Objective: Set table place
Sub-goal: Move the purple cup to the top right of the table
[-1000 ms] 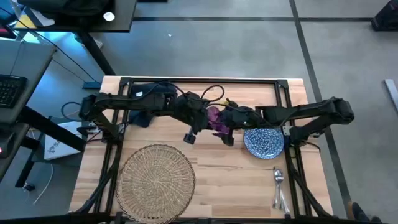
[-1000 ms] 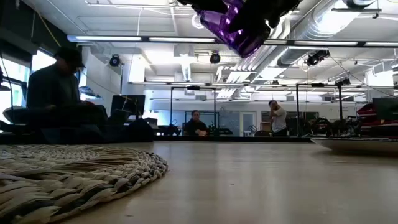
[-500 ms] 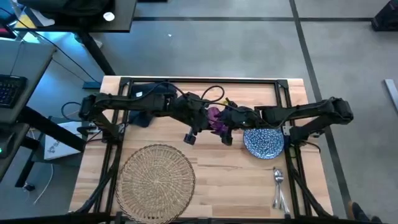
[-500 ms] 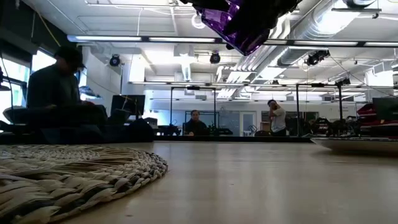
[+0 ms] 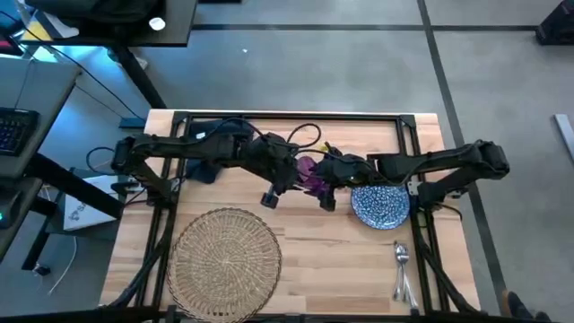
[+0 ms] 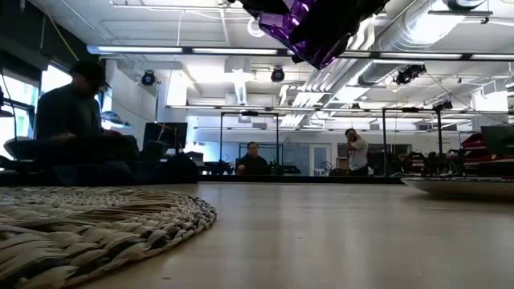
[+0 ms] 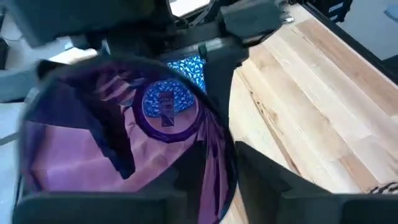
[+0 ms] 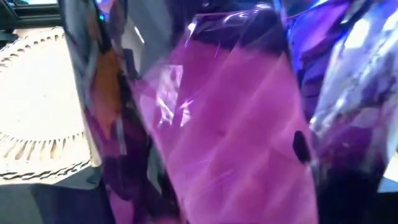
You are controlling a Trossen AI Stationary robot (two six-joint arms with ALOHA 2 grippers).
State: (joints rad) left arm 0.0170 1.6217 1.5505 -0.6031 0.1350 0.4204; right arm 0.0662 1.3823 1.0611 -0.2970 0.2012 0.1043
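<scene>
A small faceted translucent purple cup (image 5: 308,171) hangs mid-frame above the light butcher-block wooden table (image 5: 341,260), gripped between the left gripper (image 5: 289,176) and the right gripper (image 5: 325,182). The round woven wicker mat (image 5: 224,253) lies lower left, the blue-white speckled plate (image 5: 380,205) to the right, the silver cutlery (image 5: 401,269) below it. Since half a second ago, nothing has visibly shifted.

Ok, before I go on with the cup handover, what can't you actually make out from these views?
- Which gripper holds the purple cup: in the high view both wrists cover it.
- The right gripper's finger state: the cup fills its wrist view.
- The cutlery: too small in the high view to count pieces.
- The plate: partly under the right arm.
- The navy napkin: mostly under the left arm.
</scene>
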